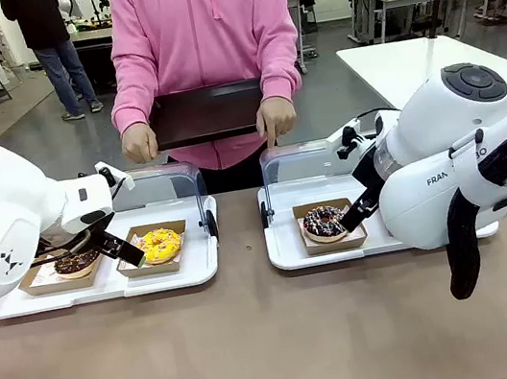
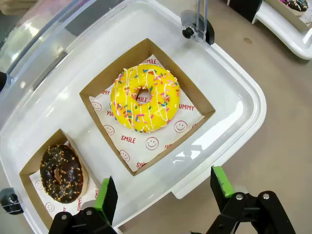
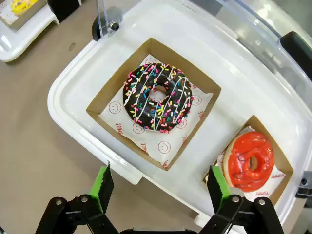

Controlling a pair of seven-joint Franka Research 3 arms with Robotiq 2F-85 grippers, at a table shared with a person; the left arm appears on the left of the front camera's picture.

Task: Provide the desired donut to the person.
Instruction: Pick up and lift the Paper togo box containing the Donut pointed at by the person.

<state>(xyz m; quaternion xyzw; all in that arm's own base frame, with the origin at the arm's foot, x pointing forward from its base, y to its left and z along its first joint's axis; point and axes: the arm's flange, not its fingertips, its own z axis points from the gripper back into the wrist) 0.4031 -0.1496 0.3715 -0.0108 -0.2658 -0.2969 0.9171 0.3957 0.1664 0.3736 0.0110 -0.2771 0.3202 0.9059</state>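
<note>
The person [image 1: 200, 33] in a pink hoodie stands at the far side holding a dark tray [image 1: 207, 113], one finger pointing down. A yellow sprinkled donut [image 2: 145, 99] and a chocolate nut donut [image 2: 61, 172] sit in cardboard boxes on the left white tray [image 2: 229, 97]. My left gripper [image 2: 164, 192] hovers open above that tray's near edge, nothing between its fingers. A chocolate donut with coloured sprinkles [image 3: 158, 96] and a red glazed donut [image 3: 249, 160] lie boxed on the right white tray [image 3: 73, 92]. My right gripper [image 3: 161, 184] hangs open over its near edge.
Each tray has a clear hinged lid [image 1: 169, 179] standing raised at its far side, with a black hinge post [image 2: 196, 30] at the corner. Brown tabletop [image 1: 260, 344] lies free in front of and between the trays. A white table [image 1: 407, 62] stands at the right.
</note>
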